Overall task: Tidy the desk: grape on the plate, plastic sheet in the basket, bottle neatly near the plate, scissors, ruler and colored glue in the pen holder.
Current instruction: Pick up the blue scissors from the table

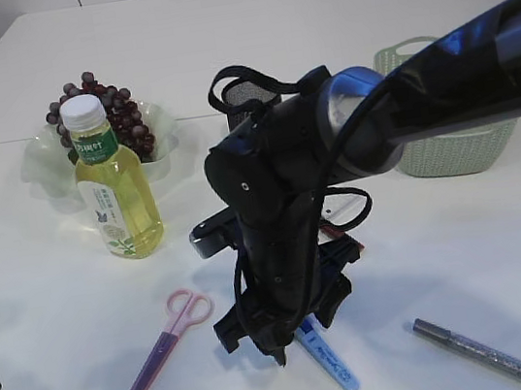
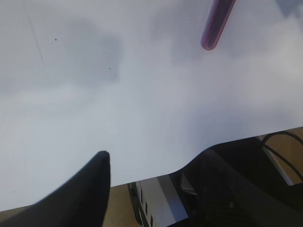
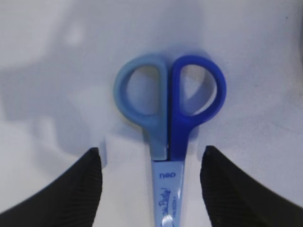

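Blue scissors (image 3: 168,127) lie flat on the white table, their sheathed blade between the fingers of my right gripper (image 3: 150,163), which is open and straddles them without touching. In the exterior view the right gripper (image 1: 280,341) points down at the scissors (image 1: 328,357). Pink-and-purple scissors (image 1: 170,342) lie to the left; their purple tip (image 2: 217,23) shows in the left wrist view. My left gripper (image 2: 154,163) is open and empty over the table's near left edge. The bottle (image 1: 117,189) stands upright by the glass plate (image 1: 41,169), which holds grapes (image 1: 116,114). A silver glue pen (image 1: 485,354) lies front right.
A green basket (image 1: 455,151) stands at the back right. A black mesh pen holder (image 1: 247,94) stands behind my right arm. A white and red flat thing (image 1: 346,210) is mostly hidden under the arm.
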Available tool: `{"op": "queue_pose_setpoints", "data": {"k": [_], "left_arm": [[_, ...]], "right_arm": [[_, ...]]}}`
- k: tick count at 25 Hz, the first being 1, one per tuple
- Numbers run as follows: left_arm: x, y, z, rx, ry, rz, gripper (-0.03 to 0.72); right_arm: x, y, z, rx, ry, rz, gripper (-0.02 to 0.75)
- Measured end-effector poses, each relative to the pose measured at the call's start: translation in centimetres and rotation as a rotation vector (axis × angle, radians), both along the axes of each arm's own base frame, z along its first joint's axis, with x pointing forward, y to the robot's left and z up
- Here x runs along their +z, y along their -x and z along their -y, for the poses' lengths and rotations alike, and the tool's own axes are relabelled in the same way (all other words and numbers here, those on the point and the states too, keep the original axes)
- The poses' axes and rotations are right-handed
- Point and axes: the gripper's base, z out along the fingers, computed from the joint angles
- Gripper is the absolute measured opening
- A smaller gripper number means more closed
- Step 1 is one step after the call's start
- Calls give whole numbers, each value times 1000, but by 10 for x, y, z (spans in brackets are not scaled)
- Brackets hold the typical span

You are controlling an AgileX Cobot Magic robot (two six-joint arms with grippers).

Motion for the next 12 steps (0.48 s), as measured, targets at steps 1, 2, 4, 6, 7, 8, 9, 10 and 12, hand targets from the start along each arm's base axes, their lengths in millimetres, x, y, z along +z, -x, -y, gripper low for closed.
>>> {"op": "queue_pose_setpoints", "data": {"k": [1,2,4,6,7,8,9,10,12], "left_arm": [[0,0,0,0,0,0,438],[0,0,0,0,0,0,438],[0,0,0,0,0,0,438],[0,0,0,-1,0,0,435],[0,0,0,-1,0,0,431],[0,0,0,-1,0,0,428],[0,0,0,-1,0,0,426],[0,0,0,-1,0,0,425],[0,0,0,-1,0,0,424]], "right_arm": [[0,0,0,0,0,0,507],[0,0,0,-2,0,0,507],[0,0,0,-2,-1,1,507],[0,0,0,-2,-3,4,507],[0,0,0,-1,-3,4,507],[0,-1,0,0,-3,6,506],[-1,-1,0,1,0,6,506],[-1,-1,0,2,1,7,506],[-4,-1,0,3,7,2,506]]}}
